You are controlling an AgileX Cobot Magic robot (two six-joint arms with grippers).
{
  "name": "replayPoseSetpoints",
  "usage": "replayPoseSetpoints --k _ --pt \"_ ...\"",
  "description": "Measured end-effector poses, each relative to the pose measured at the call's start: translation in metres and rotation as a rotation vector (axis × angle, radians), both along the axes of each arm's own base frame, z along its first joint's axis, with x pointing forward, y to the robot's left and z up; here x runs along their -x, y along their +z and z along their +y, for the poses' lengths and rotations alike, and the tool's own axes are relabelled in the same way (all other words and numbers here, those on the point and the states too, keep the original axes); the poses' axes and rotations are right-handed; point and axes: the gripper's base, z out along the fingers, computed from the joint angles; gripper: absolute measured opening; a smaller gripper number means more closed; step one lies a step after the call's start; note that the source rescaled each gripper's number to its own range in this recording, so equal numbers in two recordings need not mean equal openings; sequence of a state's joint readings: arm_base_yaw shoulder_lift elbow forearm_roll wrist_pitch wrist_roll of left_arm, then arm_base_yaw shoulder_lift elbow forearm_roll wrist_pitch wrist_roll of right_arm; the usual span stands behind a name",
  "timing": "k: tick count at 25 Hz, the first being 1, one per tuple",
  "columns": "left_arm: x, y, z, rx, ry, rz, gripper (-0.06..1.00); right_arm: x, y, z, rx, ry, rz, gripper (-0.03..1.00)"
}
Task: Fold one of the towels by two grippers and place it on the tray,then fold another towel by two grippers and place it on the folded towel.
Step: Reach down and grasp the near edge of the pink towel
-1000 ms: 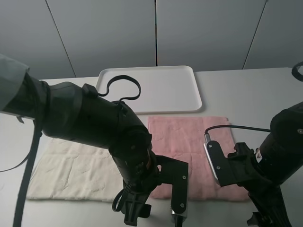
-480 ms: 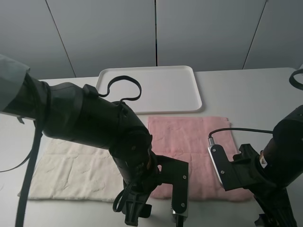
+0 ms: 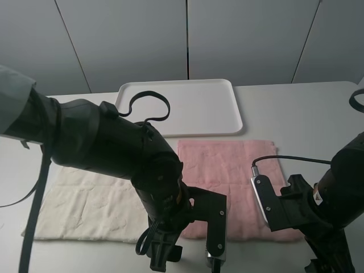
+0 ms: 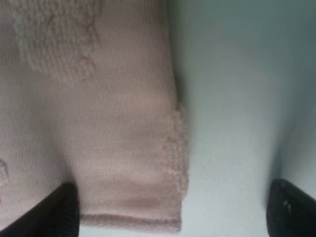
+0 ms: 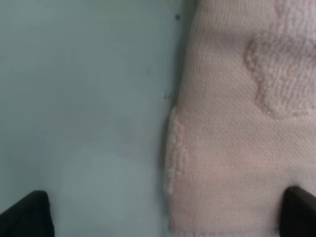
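Pink terry, the pale pink towel (image 3: pixel 227 165), lay flat and unfolded on the table (image 3: pixel 301 114) in the high view, just in front of the white tray (image 3: pixel 187 105), which held nothing. Beside it the cream towel (image 3: pixel 85 210) lay spread out too. My left arm (image 3: pixel 114 153) and right arm (image 3: pixel 341 193) hunched over the pink towel's near edge.

From the left wrist, the left gripper (image 4: pixel 177 210) stood wide open astride one near corner, gripping nothing.

From the right wrist, the right gripper (image 5: pixel 162 211) stood equally open over the other corner.

I judged the task barely begun: no fold made, both towels left to fold and stack.
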State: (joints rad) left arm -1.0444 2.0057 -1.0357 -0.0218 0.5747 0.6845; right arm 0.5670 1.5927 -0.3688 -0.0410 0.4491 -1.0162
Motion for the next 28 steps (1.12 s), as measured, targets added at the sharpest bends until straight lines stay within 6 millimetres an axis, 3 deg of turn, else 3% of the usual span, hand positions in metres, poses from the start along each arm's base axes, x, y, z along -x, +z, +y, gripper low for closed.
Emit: replayPoseSetpoints --k 6,9,17,20,28 --pt "0.0 0.0 0.0 0.0 0.001 0.0 0.98 -0.0012 -0.0053 0.0009 0.002 -0.003 0.004 0.88" --pt "0.0 0.0 0.0 0.0 0.001 0.0 0.98 -0.0024 -0.0055 0.0017 -0.004 -0.007 -0.004 0.78" --pt "-0.0001 0.0 -0.0002 0.003 0.019 0.001 0.98 -0.0065 -0.0053 0.0044 -0.024 -0.01 -0.033 0.2" --pt "-0.0001 0.0 -0.0002 0.003 0.02 0.001 0.98 -0.0072 -0.0053 0.0049 -0.029 -0.01 -0.04 0.05" --pt "-0.0023 0.0002 -0.0018 0.023 0.039 -0.021 0.98 -0.0072 -0.0053 0.0052 -0.032 -0.016 -0.041 0.02"
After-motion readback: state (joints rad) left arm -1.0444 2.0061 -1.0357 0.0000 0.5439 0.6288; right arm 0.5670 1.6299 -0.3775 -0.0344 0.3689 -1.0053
